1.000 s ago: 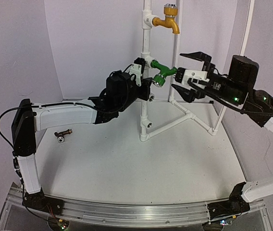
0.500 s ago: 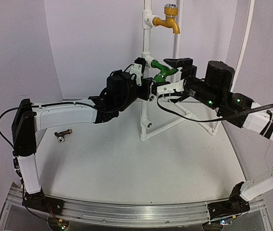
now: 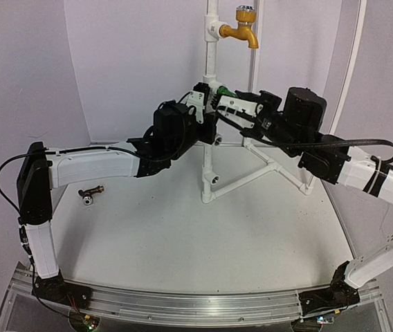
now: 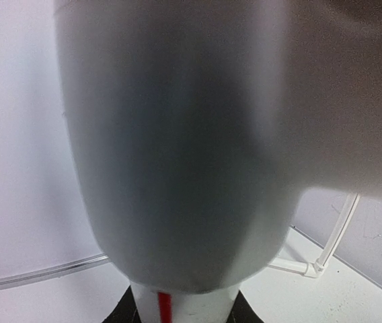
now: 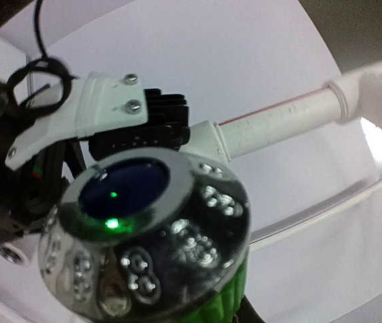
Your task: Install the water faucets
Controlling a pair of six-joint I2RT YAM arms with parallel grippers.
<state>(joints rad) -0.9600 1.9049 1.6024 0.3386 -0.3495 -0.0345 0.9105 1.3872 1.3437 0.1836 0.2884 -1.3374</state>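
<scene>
The green faucet [image 3: 225,91] sits on a side socket of the white pipe stand [image 3: 209,159], mostly hidden by my right gripper [image 3: 221,107], which is shut on it. In the right wrist view its silver round cap [image 5: 144,235] is large in the frame, with the green body [image 5: 226,301] below. My left gripper [image 3: 207,114] is shut on the stand's upright pipe just left of the faucet. The left wrist view shows mostly that blurred white pipe [image 4: 177,134]. The dark brown faucet [image 3: 91,194] lies on the table at the left, away from both grippers.
A yellow-orange faucet [image 3: 242,29] is mounted at the top of the stand. The stand's white legs [image 3: 272,166] spread over the table behind and to the right. A thin white frame tube [image 3: 352,48] rises at the right. Curved white walls enclose the back.
My right gripper has swung left from open beside the green faucet and shut round it. The left arm and the brown faucet have not moved.
</scene>
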